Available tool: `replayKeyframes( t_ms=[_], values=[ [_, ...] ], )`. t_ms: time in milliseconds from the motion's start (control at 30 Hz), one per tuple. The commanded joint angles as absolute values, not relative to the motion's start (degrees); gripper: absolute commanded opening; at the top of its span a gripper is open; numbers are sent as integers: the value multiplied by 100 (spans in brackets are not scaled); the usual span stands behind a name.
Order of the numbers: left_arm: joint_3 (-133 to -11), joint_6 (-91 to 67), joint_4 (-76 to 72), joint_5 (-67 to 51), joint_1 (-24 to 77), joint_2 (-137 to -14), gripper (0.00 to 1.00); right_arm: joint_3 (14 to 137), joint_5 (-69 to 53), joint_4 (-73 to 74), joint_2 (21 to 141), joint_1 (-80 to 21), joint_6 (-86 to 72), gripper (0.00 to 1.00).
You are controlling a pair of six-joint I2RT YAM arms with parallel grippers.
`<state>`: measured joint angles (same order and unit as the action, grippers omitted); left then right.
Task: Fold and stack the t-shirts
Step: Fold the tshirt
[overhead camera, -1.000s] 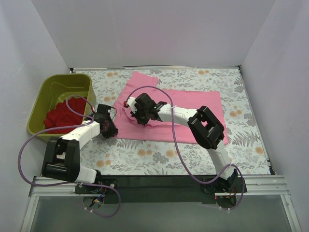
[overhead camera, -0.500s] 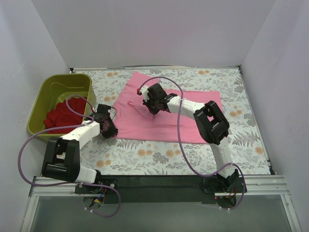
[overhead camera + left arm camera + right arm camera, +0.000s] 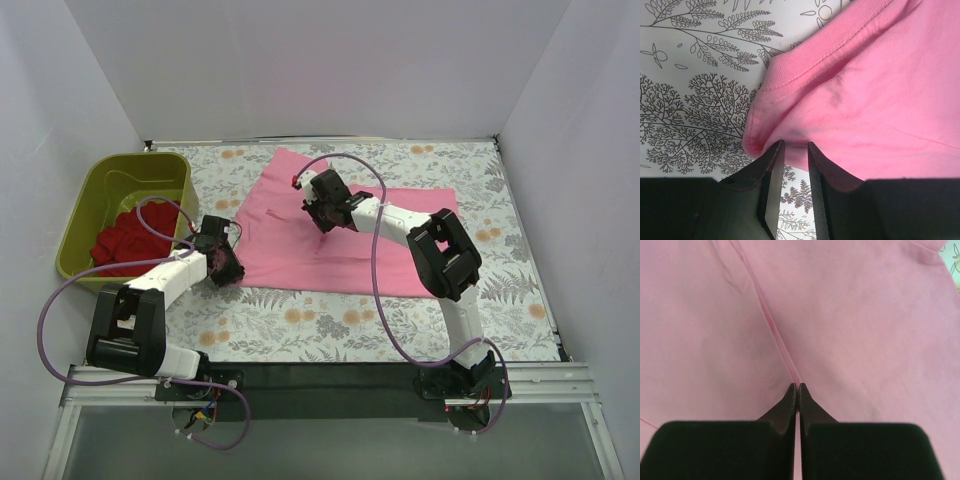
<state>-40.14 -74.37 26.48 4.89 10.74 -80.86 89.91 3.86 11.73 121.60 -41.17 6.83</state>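
The pink t-shirt (image 3: 345, 240) lies spread flat on the flowered table; it fills the right wrist view (image 3: 850, 315). My left gripper (image 3: 226, 267) is at its near left corner. In the left wrist view the gripper (image 3: 792, 145) has its jaws nearly closed on the shirt's hemmed edge (image 3: 805, 55). My right gripper (image 3: 322, 210) is over the shirt's upper left part. Its jaws (image 3: 798, 386) are shut, tips together on a seam line, with no cloth visible between them. The red t-shirt (image 3: 128, 238) lies crumpled in the tub.
The olive-green tub (image 3: 112, 178) stands at the far left, beside my left arm. White walls close the table on the back, left and right. The flowered tablecloth (image 3: 330, 325) shows in front of the pink shirt.
My right gripper has slid up and to the right across the pink shirt, from its left middle toward its upper part. The left gripper has stayed at the corner.
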Motion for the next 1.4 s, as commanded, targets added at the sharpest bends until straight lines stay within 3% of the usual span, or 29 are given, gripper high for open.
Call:
replayKeyframes(
  t_ms=[0, 67, 167, 333, 400, 633, 767, 967, 1367],
  values=[
    [-3885, -7400, 2698, 686, 1072, -8112, 26, 8956, 685, 984, 11856, -4061, 501, 5],
    [-3894, -7400, 2698, 703, 1072, -8112, 26, 8965, 729, 1063, 11848, -4052, 440, 12],
    [-3902, -7374, 2646, 677, 1081, -7999, 35, 9009, 756, 1221, 11672, -3982, 326, 27],
    [-4069, -7251, 2601, 422, 1125, -7525, 55, 8660, 1212, 1968, 10874, -3683, -95, 38],
    [-4192, -7251, 2636, 378, 1213, -7349, 59, 8247, 1257, 2109, 10279, -3402, -289, 41],
    [-4474, -7523, 2787, 53, 1573, -7119, 63, 5988, 775, 2127, 8395, -2076, -1168, 38],
    [-4518, -7620, 2593, 18, 1591, -7470, 57, 4785, 107, 1699, 7753, -1067, -1502, 31],
    [-4421, -7760, 2338, 106, 1495, -8182, 48, 4131, -509, 1196, 7655, -63, -1810, 22],
    [-3840, -7919, 2706, 456, 1020, -7824, 44, 3673, -27, 1221, 7805, 1081, -2048, 24]
  ],
)
